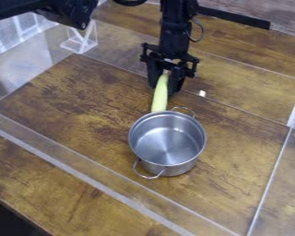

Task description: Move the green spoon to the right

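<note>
Where the green spoon (160, 96) is: on the wooden table (64, 120), between the gripper (169, 77) and the pot (168, 143), its yellow-green handle running up from near the pot's rim to the dark fingers
How the spoon lies: slightly slanted in the view, its upper end leaning to the right of the picture; the silver bowl cannot be made out
Pincer: black, reaching in from the top of the view, its fingertips at the upper end of the spoon; whether they grip it or stand open around it, I cannot tell
Pot: round, grey metal, upright with its open top showing, just below the spoon in the view
Pot handles: thin wire loops, one at the upper right of the rim, one at the lower left
Small mark: a pale spot (202, 93) on the wood, to the picture's right of the spoon
Upper left: dark, blurred parts and a shiny, see-through piece (80, 39), too unclear to name
Bottom left corner: something dark (5, 221), only partly in view
</note>
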Action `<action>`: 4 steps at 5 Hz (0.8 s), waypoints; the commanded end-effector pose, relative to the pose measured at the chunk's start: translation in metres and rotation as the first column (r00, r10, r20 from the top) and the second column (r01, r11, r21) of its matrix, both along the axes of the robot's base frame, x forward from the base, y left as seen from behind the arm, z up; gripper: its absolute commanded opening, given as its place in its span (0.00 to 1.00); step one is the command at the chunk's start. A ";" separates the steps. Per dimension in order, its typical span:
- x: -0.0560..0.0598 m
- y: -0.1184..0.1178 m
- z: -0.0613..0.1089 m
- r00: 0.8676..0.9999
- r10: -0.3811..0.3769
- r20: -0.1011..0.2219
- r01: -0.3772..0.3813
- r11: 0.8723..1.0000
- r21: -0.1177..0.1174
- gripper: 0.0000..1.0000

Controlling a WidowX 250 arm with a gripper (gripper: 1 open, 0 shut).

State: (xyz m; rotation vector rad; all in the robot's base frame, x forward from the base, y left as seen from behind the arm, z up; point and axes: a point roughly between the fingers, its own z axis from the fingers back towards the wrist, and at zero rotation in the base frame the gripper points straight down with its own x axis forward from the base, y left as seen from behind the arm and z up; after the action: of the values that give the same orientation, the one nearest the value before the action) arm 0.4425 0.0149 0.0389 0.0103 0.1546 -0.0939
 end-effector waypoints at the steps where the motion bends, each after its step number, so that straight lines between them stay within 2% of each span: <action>1: -0.003 0.014 0.053 0.995 0.026 0.100 -0.027 1.000 0.004 0.00; 2: -0.008 0.015 0.066 0.992 0.057 0.112 -0.058 0.998 0.002 0.00; 3: -0.015 0.007 0.103 0.986 0.067 0.156 -0.067 0.998 -0.002 0.00; 4: -0.021 -0.003 0.139 0.977 0.065 0.204 -0.062 0.998 -0.022 0.00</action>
State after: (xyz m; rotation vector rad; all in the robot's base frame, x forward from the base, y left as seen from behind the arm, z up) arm 0.4232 0.0190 0.1134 -0.0088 0.1132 -0.0093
